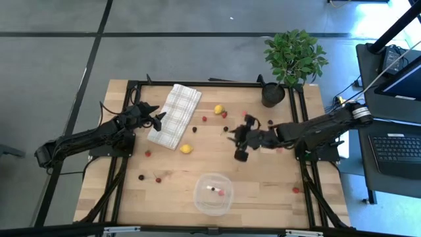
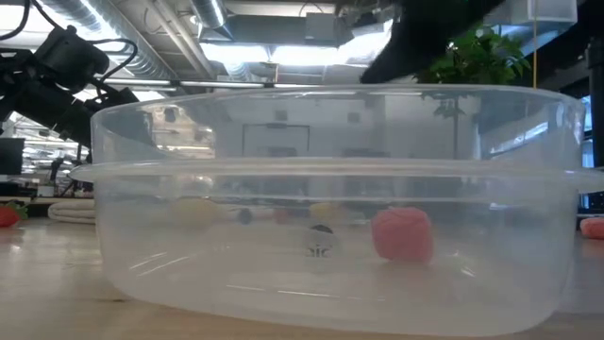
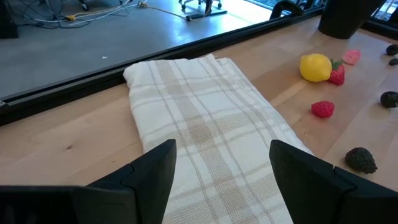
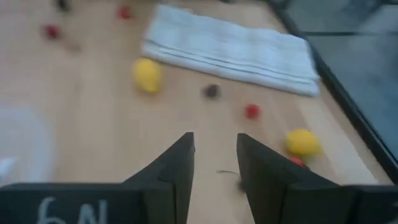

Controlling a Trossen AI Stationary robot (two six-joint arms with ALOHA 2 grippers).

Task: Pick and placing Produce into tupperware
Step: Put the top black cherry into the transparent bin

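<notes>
The clear round tupperware (image 1: 198, 197) stands near the table's front edge, with a pink berry (image 2: 403, 234) lying on its bottom. The produce lies scattered on the wood: two yellow pieces (image 1: 218, 109) (image 1: 187, 149), red berries (image 1: 204, 120) (image 1: 296, 189) and dark ones (image 1: 141, 176). My right gripper (image 1: 239, 146) hangs open above the table's middle, beyond the tupperware; nothing shows between its fingers (image 4: 180, 168). My left gripper (image 3: 221, 162) waits open just above the folded checked cloth (image 1: 174, 115) at the table's left.
A green potted plant (image 1: 293, 56) in a black pot (image 1: 272, 94) stands at the far right corner. Black frame rails (image 1: 125, 131) run along the table's left and right sides. A yellow piece lies between the tupperware and the cloth.
</notes>
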